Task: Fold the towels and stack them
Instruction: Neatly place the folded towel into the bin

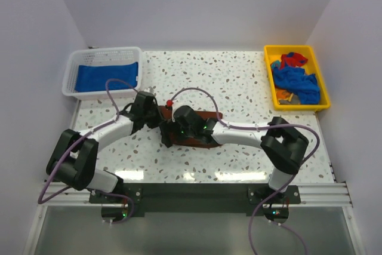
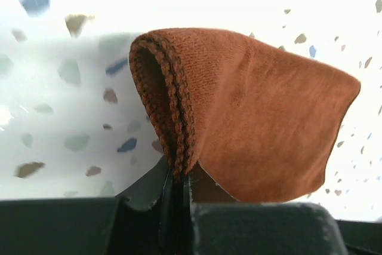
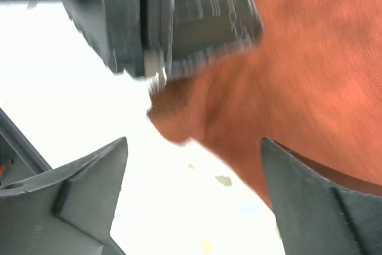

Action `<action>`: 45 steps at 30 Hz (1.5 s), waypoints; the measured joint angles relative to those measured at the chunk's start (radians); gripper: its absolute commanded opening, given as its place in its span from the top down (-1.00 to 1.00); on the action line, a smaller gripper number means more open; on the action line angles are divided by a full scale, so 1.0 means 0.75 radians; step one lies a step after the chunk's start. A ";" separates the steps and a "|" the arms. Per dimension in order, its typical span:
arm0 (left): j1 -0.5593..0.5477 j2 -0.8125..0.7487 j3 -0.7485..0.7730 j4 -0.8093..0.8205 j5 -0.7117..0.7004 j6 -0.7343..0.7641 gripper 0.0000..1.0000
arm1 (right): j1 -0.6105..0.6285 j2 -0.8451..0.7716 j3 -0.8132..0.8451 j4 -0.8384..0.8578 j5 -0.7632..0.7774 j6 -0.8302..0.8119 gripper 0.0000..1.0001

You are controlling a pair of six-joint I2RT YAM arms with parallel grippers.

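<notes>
Rust-brown towel (image 1: 194,143) on table (image 1: 239,82) (1 blue towel (image 1: 107,77) in basket (image 1: 101,52)).

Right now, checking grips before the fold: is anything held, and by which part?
The left fingers pinch the rust-brown towel by its stitched, doubled-over edge; the right fingers stand open, holding nothing.

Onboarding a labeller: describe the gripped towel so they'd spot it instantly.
At the centre of the speckled table sits a rust-brown towel, one edge pinched in the left fingers. It's the only cloth outside the white basket and yellow tray.
</notes>
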 measured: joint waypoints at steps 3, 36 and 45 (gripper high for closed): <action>0.010 0.014 0.182 -0.130 -0.069 0.098 1.00 | -0.013 -0.106 -0.018 -0.070 0.042 -0.022 -0.97; 0.767 0.876 1.847 -0.827 -0.401 0.876 0.93 | -0.058 -0.521 -0.055 -0.706 0.341 -0.336 -0.98; 0.819 0.955 1.833 -0.808 -0.439 0.898 0.90 | -0.066 -0.435 -0.004 -0.745 0.343 -0.391 -0.97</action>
